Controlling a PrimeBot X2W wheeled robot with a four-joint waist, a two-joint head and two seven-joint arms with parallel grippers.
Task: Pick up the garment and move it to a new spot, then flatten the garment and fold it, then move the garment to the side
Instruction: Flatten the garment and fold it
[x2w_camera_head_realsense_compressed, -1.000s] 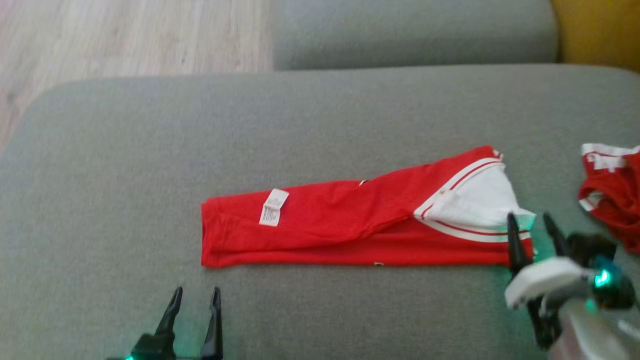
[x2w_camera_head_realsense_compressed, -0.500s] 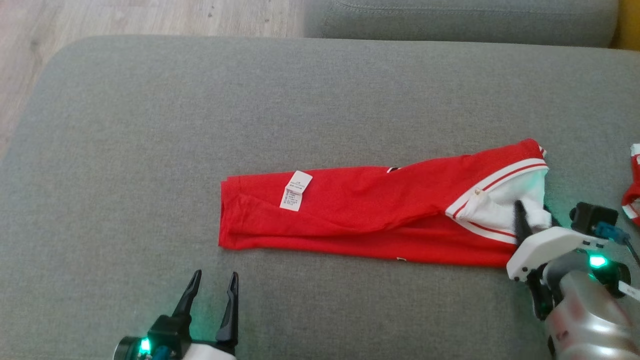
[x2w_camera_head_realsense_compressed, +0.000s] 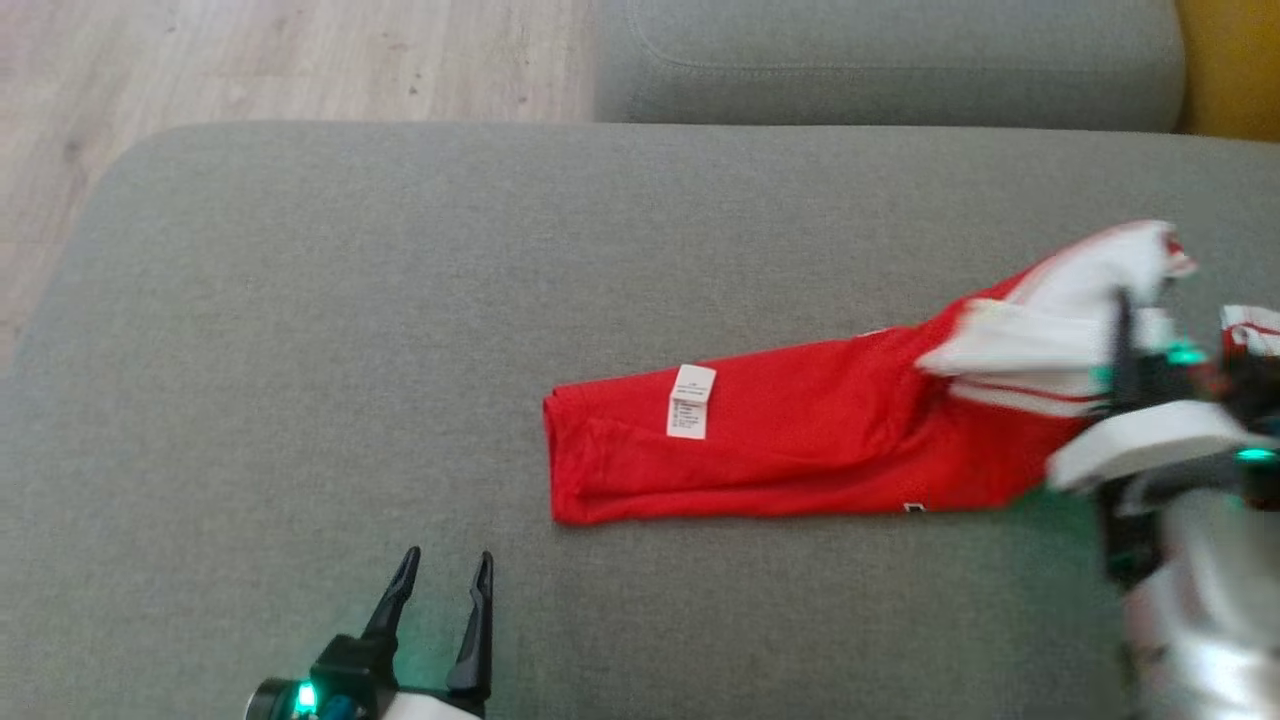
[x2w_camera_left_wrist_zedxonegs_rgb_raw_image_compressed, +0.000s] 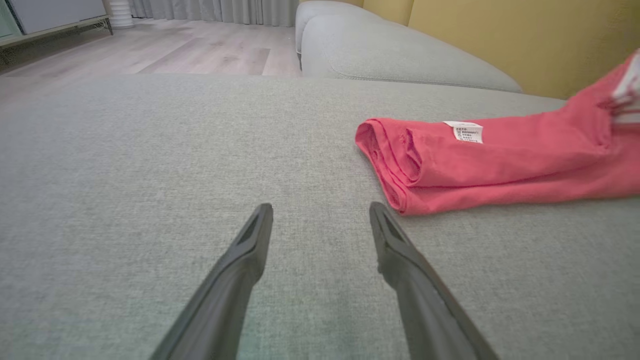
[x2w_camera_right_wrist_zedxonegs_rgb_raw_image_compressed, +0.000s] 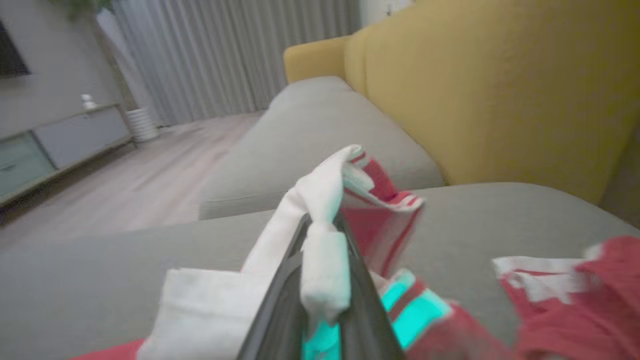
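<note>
We see a long red garment (x2w_camera_head_realsense_compressed: 800, 450) lying across a grey sofa cushion (x2w_camera_head_realsense_compressed: 300, 350). It is folded into a narrow band that runs from the middle of the cushion toward its right edge. Its folded red end rests flat near the cushion's middle, with a small white label (x2w_camera_head_realsense_compressed: 690, 400) on top. Toward the right edge the cloth rises off the cushion. There its white part, trimmed with thin red stripes, hangs bunched in the air.

The right gripper (x2w_camera_right_wrist_zedxonegs_rgb_raw_image_compressed: 322, 222) holds that end up. In the right wrist view we see its two dark fingers pressed together on a fold of the white cloth, which wraps over their tips. In the head view that gripper is blurred near the cushion's right edge, with green light on its wrist.

The left gripper (x2w_camera_head_realsense_compressed: 447, 556) sits by the cushion's front edge, in front and to the left of the garment's folded end and apart from it. Its fingers (x2w_camera_left_wrist_zedxonegs_rgb_raw_image_compressed: 250, 240) are spread wide. In the left wrist view we see bare grey fabric between them, and the garment's rolled edge lies just beyond the right-hand finger.

A second red-and-white piece of clothing (x2w_camera_right_wrist_zedxonegs_rgb_raw_image_compressed: 575, 300) lies crumpled at the cushion's right edge, close to the right gripper. Behind the cushion we see another grey cushion (x2w_camera_head_realsense_compressed: 880, 60), a yellow backrest (x2w_camera_right_wrist_zedxonegs_rgb_raw_image_compressed: 500, 100) and a pale wooden floor (x2w_camera_head_realsense_compressed: 250, 60).
</note>
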